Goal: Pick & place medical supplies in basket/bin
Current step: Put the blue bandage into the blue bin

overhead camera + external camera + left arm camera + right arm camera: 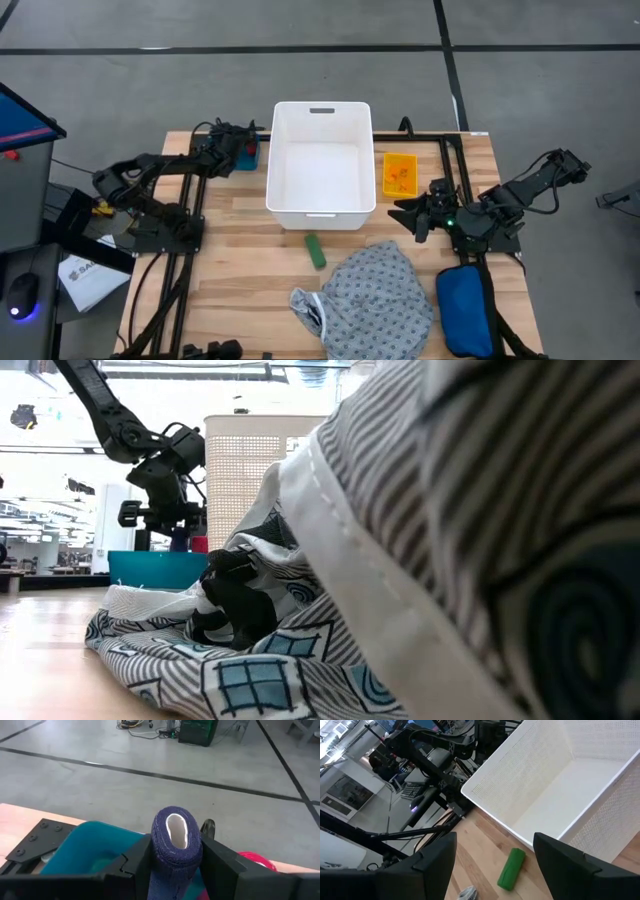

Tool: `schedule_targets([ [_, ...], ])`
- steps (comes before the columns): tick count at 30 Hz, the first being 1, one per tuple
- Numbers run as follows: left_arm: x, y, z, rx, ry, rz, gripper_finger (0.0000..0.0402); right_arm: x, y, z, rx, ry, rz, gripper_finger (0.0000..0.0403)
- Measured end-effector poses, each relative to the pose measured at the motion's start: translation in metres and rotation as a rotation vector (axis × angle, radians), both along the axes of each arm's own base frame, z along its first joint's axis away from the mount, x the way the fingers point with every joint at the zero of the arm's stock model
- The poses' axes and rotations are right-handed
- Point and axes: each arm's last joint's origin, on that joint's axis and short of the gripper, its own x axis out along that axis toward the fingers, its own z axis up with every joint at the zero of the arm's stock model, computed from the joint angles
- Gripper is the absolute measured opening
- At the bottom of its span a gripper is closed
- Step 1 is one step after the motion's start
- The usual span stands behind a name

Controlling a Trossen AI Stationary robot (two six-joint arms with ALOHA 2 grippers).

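step: left gripper (172, 865) has a purple roll (175, 840) clamped between its jaws, over the teal tray (90, 851) at the counter's far left corner — about to let it go there
next move: judged — open the jaws, release the roll over the teal tray
right gripper (495, 855): jaws spread, holding nothing; hovers right of the bin, facing the green piece (511, 868)
green piece: lying on the counter (240, 270) just in front of the bin; not in it
gown (375, 300): bunched at the front of the counter; untouched
orange tray (399, 174): right of bin; contents too small to tell
bin: looks bare inside
hidden: low view mostly blocked by gown; red piece (255, 859) only partly seen beside the purple roll; blue pouch (466, 310) cut off at the edge
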Motion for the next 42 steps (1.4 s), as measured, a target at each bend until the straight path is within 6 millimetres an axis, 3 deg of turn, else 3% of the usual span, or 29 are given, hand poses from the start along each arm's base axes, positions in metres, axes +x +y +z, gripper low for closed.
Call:
schedule_targets([
  [14, 0.0052, 0.0019, -0.0082, -0.015, -0.007, -0.029, 0.0136, -0.0002, -0.0001, -0.0005, -0.008, 0.006, 0.001, 0.0260],
  [31, 0.0077, 0.0036, -0.0045, 0.003, -0.009, -0.075, 0.0188, -0.0003, -0.0002, -0.0009, -0.011, 0.011, 0.003, 0.0260],
  [42, 0.0072, 0.0029, -0.0024, 0.008, -0.011, -0.073, 0.0187, -0.0006, -0.0004, -0.0016, -0.016, 0.019, 0.003, 0.0260],
])
